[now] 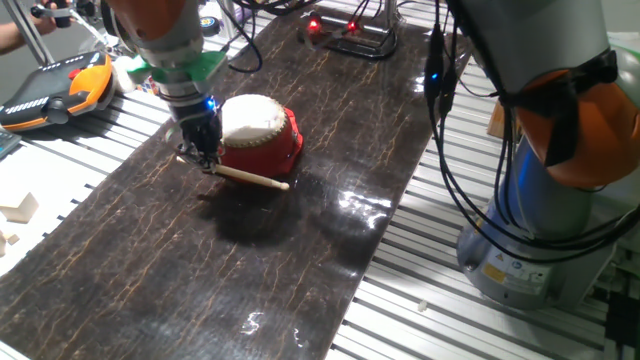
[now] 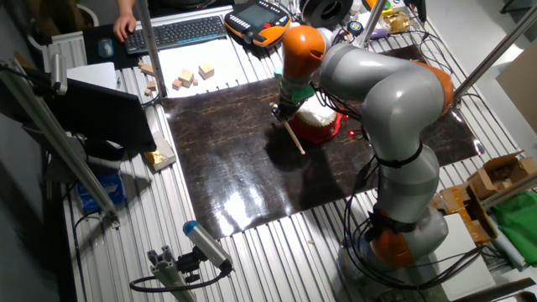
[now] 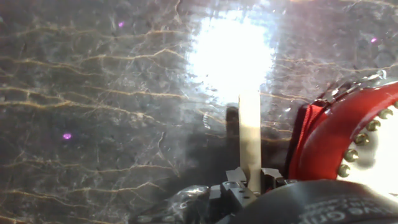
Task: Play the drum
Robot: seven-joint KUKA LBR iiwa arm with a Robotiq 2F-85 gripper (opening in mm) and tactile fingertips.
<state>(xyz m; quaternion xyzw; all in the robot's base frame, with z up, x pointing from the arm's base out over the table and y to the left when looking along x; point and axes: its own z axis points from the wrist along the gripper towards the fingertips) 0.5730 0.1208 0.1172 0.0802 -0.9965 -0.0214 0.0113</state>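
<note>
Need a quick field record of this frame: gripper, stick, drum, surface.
gripper: shut on the stick, low over the mat, just beside the drum
stick: thin pale wood, held at one end, sloping down toward the mat, free end pointing away from the gripper along the drum's base
drum: red body, cream skin, upright on the mat; stick is not on the skin
mat: dark marbled sheet, glossy glare spots

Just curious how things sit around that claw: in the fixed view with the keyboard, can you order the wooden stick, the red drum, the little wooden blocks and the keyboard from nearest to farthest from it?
1. Wooden stick: pinched in the gripper.
2. Drum: just beside it.
3. Wooden blocks: off the mat, toward the keyboard.
4. Keyboard: at the far edge.
</note>
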